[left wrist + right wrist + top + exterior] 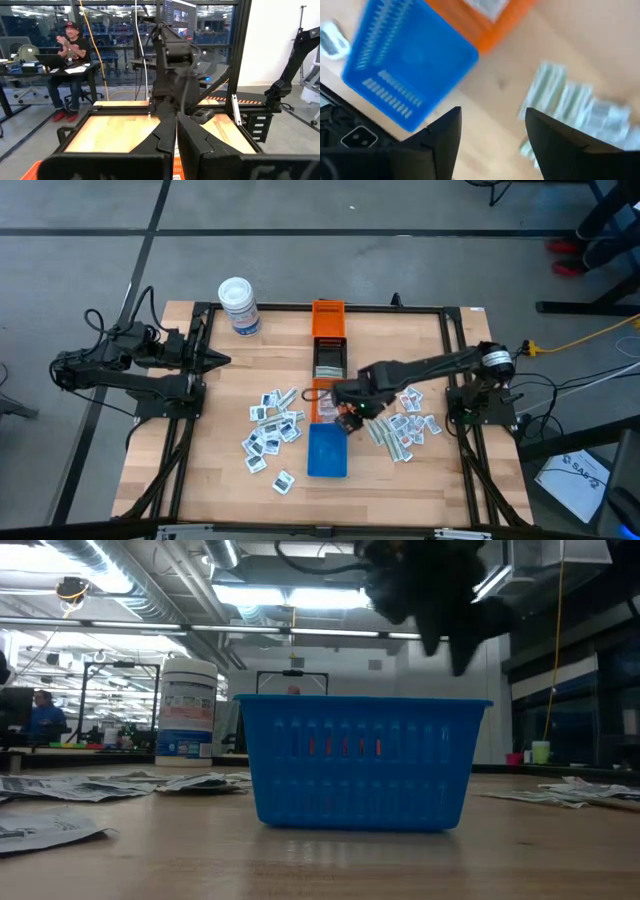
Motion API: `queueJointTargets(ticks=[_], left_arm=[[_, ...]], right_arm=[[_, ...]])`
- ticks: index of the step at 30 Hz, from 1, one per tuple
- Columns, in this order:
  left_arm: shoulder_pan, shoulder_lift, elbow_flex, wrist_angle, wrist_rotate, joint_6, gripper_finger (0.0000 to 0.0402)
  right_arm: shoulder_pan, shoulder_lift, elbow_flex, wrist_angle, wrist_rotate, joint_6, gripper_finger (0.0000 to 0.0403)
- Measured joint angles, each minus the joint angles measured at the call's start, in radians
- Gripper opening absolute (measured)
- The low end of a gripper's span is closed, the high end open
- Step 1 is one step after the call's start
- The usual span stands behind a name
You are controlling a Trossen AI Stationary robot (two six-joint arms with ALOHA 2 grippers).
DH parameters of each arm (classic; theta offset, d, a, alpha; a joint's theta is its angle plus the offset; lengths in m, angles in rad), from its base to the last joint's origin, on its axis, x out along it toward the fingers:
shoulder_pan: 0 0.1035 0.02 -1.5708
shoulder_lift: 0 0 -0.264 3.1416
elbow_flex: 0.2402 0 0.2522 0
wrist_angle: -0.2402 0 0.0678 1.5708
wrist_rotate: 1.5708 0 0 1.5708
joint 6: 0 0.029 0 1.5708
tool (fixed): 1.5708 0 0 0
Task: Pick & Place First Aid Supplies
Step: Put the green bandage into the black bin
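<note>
so the right gripper (pixel 349 416) is hanging well above the table between the blue bin (pixel 327 451) and the orange bin (pixel 322 400), fingers spread apart with nothing between them, looks like it's between picks to me. Next move probably means swinging over to the first aid supplies (pixel 400 424) on its side and dropping onto one flat packet without dragging its neighbours. They're tiny white packets with dark print plus pale green strips (pixel 547 92), scattered in two piles on either side of the bins. Left gripper (pixel 218 361) is parked at the left edge by the white tub (pixel 240 306), fingers pressed together
</note>
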Motion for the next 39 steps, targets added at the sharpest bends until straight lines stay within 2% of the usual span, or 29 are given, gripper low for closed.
queueJointTargets(ticks=[6,12,20,25,30,39], left_arm=[[0.000,0.000,0.000,0.000,0.000,0.000,0.0009],[0.000,0.000,0.000,0.000,0.000,0.000,0.0013],[0.000,0.000,0.000,0.000,0.000,0.000,0.0011],[0.000,0.000,0.000,0.000,0.000,0.000,0.0012],[0.000,0.000,0.000,0.000,0.000,0.000,0.0008],[0.000,0.000,0.000,0.000,0.000,0.000,0.0010]], right_arm=[[0.080,0.000,-0.024,-0.045,0.007,0.164,0.0220],[0.153,-0.001,-0.128,-0.032,0.053,0.191,0.0220],[0.232,-0.063,-0.347,0.120,0.100,0.187,0.0220],[0.279,-0.082,-0.434,0.199,0.099,0.251,0.0220],[0.308,-0.080,-0.463,0.272,0.102,0.261,0.0220],[0.314,-0.069,-0.463,0.275,0.146,0.300,0.0220]])
